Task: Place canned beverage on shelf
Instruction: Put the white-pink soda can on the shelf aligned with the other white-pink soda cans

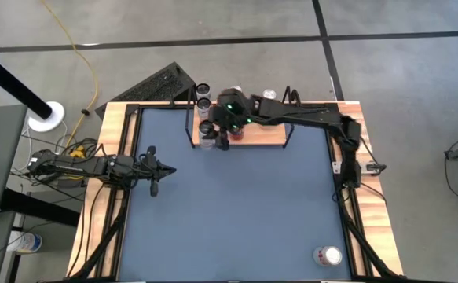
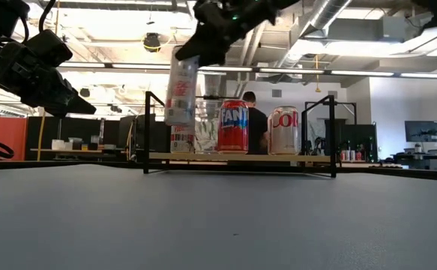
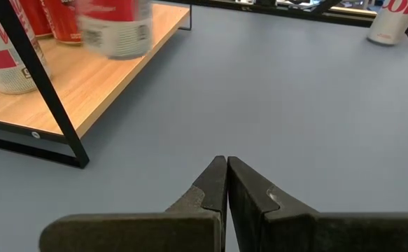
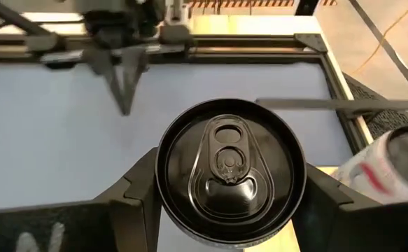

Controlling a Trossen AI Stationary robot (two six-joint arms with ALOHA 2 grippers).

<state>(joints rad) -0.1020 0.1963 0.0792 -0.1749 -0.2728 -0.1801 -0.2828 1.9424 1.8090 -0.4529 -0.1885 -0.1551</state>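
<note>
Directly beneath our right gripper (image 4: 228,203), whose fingers pinch the slim can (image 2: 181,94) upright at its rim, lies the shelf (image 2: 240,157), its smooth wood board on thin black wire. Our left gripper (image 3: 226,183), pressed together, waits well apart.

Four cameras cover one table (image 1: 236,204). The high view looks straight down on the whole blue surface and both arms. The low view sits at table-top height, facing level across to the shelf (image 2: 237,157) and the room beyond. The left wrist view looks forward, close over the table, catching the shelf too. The right wrist view looks steeply down, very near a can (image 4: 231,168) top.
</note>
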